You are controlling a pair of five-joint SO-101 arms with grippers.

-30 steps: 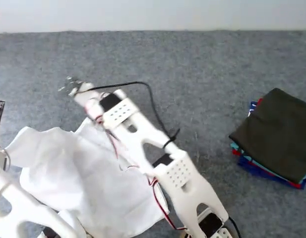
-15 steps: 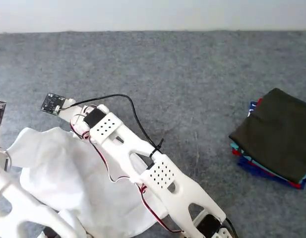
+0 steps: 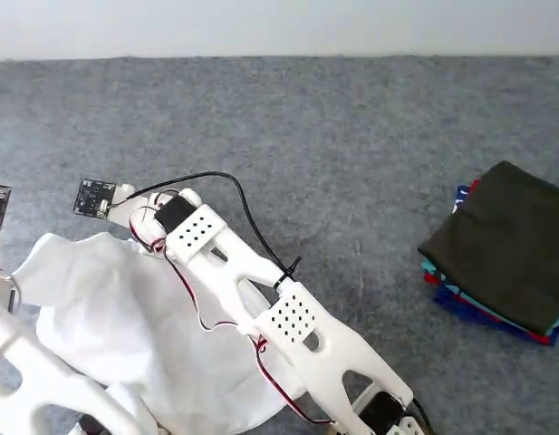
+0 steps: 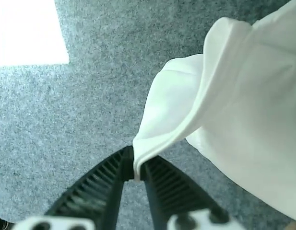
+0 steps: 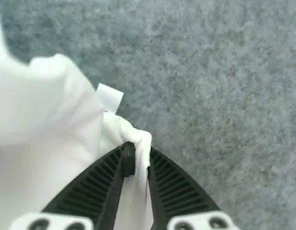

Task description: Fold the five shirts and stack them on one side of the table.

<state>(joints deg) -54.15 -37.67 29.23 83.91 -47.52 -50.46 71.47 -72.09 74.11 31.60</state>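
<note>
— What's at the far left?
— The left arm (image 3: 25, 376), at the near-left corner of the table (image 3: 370, 127). The left gripper (image 4: 136, 167) has its fingers pressed together on a folded edge of the white shirt (image 3: 116, 317).
— And the shirt itself?
— It lies rumpled on the near-left part of the table, partly under both arms.
— Next over?
— The right arm (image 3: 288, 317) slants from the near edge across the shirt to its far side. The right gripper (image 5: 136, 165) pinches a bunched bit of the cloth, just beside a small white label (image 5: 110, 97).
— The right side?
— A stack (image 3: 501, 249) of folded shirts sits at the right edge, a dark one on top with blue, red and teal edges under it. It is well apart from the white shirt.
</note>
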